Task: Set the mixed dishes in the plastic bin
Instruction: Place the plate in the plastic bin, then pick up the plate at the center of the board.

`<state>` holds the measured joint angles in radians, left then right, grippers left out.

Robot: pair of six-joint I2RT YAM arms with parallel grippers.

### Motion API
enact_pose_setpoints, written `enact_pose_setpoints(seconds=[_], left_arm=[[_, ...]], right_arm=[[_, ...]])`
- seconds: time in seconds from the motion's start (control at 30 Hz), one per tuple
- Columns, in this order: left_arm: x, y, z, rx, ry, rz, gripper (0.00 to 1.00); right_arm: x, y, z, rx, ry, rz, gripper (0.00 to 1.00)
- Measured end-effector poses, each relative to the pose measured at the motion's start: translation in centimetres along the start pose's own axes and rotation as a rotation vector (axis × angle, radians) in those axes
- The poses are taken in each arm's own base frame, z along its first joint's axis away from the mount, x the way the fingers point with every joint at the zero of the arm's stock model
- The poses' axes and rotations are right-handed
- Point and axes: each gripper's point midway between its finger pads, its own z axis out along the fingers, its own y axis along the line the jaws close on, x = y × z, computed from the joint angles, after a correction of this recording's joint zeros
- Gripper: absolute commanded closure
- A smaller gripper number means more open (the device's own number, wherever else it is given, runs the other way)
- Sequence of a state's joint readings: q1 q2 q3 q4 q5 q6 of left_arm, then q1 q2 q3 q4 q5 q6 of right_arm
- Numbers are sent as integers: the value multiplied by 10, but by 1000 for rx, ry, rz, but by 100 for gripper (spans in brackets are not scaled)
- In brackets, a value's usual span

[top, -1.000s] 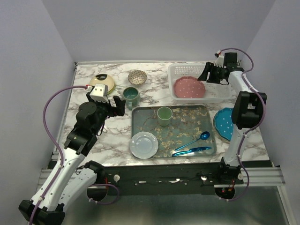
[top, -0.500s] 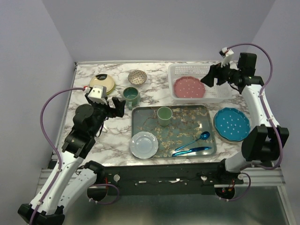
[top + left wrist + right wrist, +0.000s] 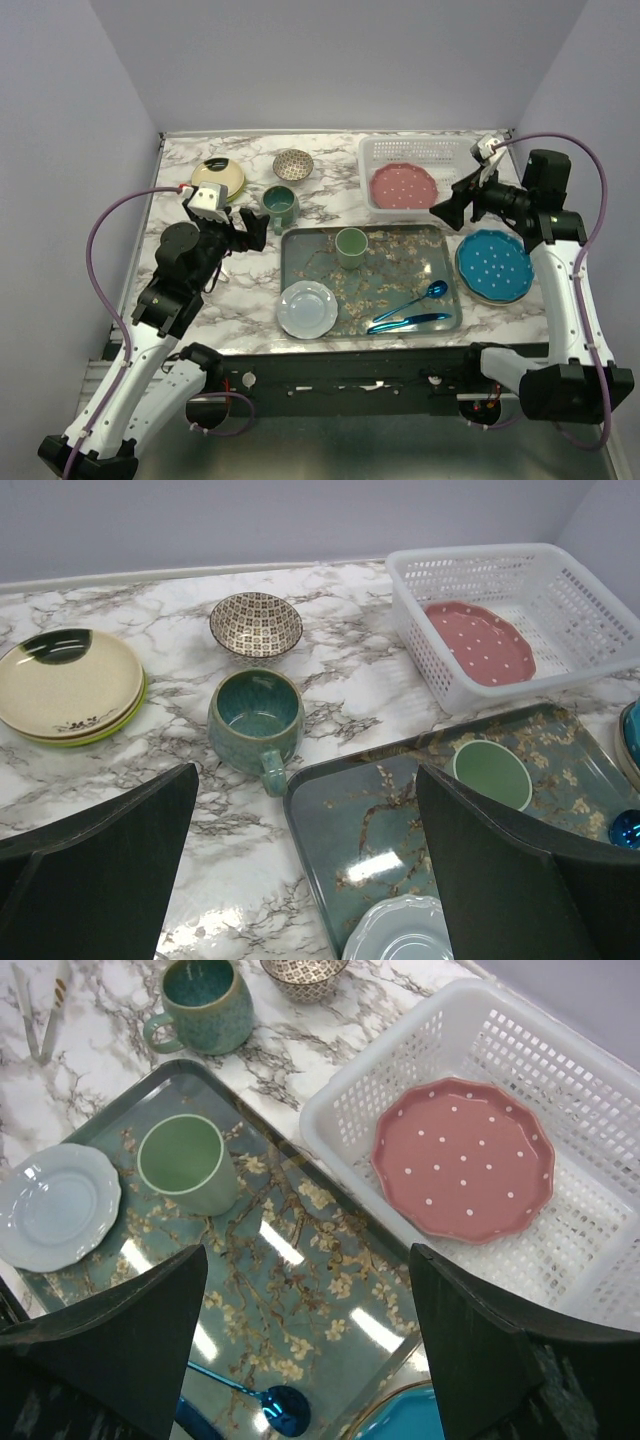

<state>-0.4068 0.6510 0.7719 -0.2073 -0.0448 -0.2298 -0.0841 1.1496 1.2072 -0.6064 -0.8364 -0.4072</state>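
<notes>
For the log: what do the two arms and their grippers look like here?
The left arm and right arm have white links and black joints. A purple cable loops along each to a small white wrist module. The left gripper and right gripper are black, with broad, flat matte fingers. No markings are legible.

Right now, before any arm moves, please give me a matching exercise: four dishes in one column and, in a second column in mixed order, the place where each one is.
Column one
1. pink dotted plate
2. green cup
3. teal dotted plate
4. dark teal mug

Column two
a. on the marble tabletop, right of the tray
b. inside the white basket
c. on the marble tabletop, by the tray's far left corner
d. standing upright on the tray

Pairs: 1-b, 2-d, 3-a, 4-c
</notes>
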Motion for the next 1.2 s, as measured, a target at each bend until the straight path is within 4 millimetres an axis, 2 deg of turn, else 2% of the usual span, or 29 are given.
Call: enact_pose_setpoints(seconds=[0.23,0.43,0.67,1.03,1.2], left_arm=[[0,-3,0,16,2,-3,1],[0,-4,0,21,2,-4,1],[-2,-4,-2,24,-7,-8,1],[-3,-9,-3,52,-7,-11,1],[-2,-10,-3,56,-6,-11,1]], right_arm=[[15,28,-20,0,11,-31,6],[36,41,-32,30,53,-38,4],[66,36,-42,120,135,-50,4],[140,14,-51,254,365,-43,5],[171,5,-54,301,456,-40,10]])
